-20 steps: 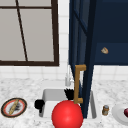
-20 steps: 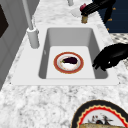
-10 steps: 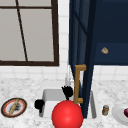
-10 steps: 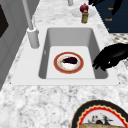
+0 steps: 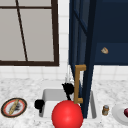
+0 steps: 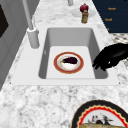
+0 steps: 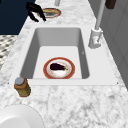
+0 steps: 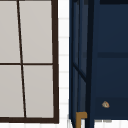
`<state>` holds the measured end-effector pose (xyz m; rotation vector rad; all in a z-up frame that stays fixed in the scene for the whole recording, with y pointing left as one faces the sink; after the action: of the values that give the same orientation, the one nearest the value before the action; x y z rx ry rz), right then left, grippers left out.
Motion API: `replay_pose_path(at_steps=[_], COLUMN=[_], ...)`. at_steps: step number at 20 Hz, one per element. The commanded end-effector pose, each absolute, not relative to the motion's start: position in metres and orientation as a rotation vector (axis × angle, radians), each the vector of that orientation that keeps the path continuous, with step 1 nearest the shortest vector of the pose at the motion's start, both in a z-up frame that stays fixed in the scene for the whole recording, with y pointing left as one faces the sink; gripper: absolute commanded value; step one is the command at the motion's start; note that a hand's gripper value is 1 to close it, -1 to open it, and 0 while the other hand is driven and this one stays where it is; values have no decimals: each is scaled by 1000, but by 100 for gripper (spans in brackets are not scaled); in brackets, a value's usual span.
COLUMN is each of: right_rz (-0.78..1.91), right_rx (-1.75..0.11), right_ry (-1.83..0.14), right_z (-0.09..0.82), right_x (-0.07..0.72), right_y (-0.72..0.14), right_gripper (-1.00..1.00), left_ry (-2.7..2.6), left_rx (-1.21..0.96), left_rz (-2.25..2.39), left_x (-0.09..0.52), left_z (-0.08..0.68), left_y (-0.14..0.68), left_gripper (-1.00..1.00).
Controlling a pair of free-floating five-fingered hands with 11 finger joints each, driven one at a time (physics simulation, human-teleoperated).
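On the sink floor, off to the side of the left hand (image 5: 39, 104), fingers curled on nothing at the sink's (image 6: 50, 32) front rim, lies the plate (image 6: 68, 62) with an eggplant (image 6: 69, 60). Meanwhile, the right hand (image 5: 68, 88) hangs fingers spread beside the cabinet handle (image 5: 78, 83).

Four fixed views around sink (image 6: 70, 37)

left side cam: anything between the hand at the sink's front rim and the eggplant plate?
Nothing. In the left side view the left hand hangs over the sink's front rim; between it and the eggplant plate lies only bare white basin floor.
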<state>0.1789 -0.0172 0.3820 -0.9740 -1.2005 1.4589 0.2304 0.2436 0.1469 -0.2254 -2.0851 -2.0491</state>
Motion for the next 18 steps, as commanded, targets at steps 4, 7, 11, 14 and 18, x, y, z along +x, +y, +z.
replay_pose_path(at_steps=[4,7,11,14,18], right_rz=[1445,1438,1422,1429,1446], right_rx=[-957,-941,-905,-886,-847], right_ry=[-1221,-1234,-1222,-1212,-1179], right_z=[411,428,443,442,443], right_x=[142,131,128,123,118], right_y=[-45,-59,-78,-94,-117], right_gripper=[-100,-100,-100,-100,-100], left_ry=[-2085,-2085,-2085,-2085,-2085], left_rx=[-225,-225,-225,-225,-225], left_rz=[-2049,-2049,-2049,-2049,-2049], left_x=[230,230,230,230,230], left_z=[147,147,147,147,147], left_y=[244,244,244,244,244], left_gripper=[0,0,0,0,0])
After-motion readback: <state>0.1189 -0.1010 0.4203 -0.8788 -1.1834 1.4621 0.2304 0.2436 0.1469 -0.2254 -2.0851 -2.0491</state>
